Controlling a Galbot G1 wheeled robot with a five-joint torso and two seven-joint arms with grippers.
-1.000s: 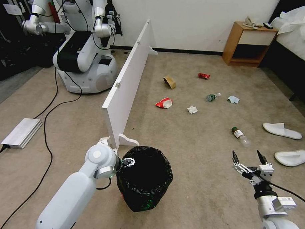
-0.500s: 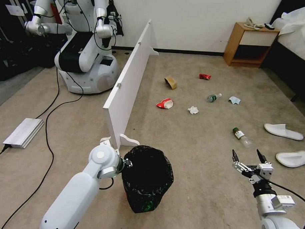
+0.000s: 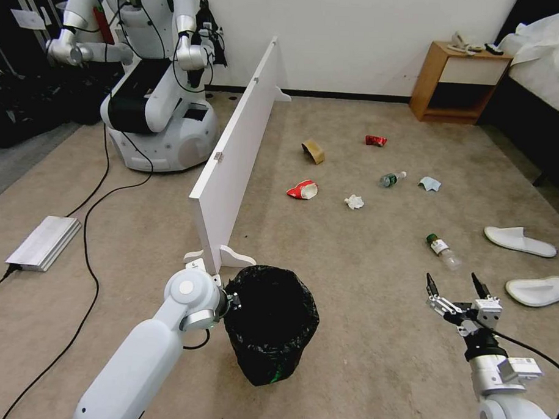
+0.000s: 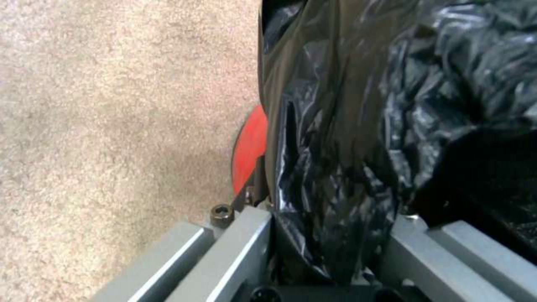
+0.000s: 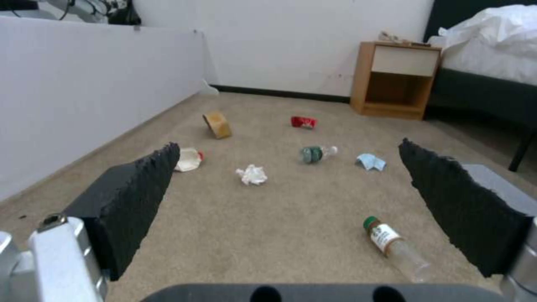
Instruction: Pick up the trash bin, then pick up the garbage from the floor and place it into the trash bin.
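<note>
The trash bin (image 3: pixel 274 331), red under its crinkly black bag (image 4: pixel 347 126), stands on the carpet just in front of me. My left gripper (image 3: pixel 235 301) is shut on its near-left rim, the jaws pinching bag and rim (image 4: pixel 330 235). My right gripper (image 3: pixel 452 283) hovers open and empty over the floor at the lower right (image 5: pixel 288 144). Garbage lies ahead: a clear bottle (image 3: pixel 442 249) closest to the right gripper, a tissue (image 3: pixel 353 201), a red-white cup (image 3: pixel 302 189), a tan paper bag (image 3: pixel 313 151), a red can (image 3: pixel 375 140), a second bottle (image 3: pixel 391 178) and a blue cloth (image 3: pixel 428 183).
A low white partition board (image 3: pixel 232 153) runs from beside the bin toward the back wall. Another robot (image 3: pixel 153 77) and cables (image 3: pixel 89 227) are left of it. Two white slippers (image 3: pixel 520 240), a wooden nightstand (image 3: pixel 455 81) and a bed (image 3: pixel 547 66) are on the right.
My left gripper has closed in on the bin's rim and its fingers are now tucked against the bag. The bin has shifted slightly. The right arm has held still.
</note>
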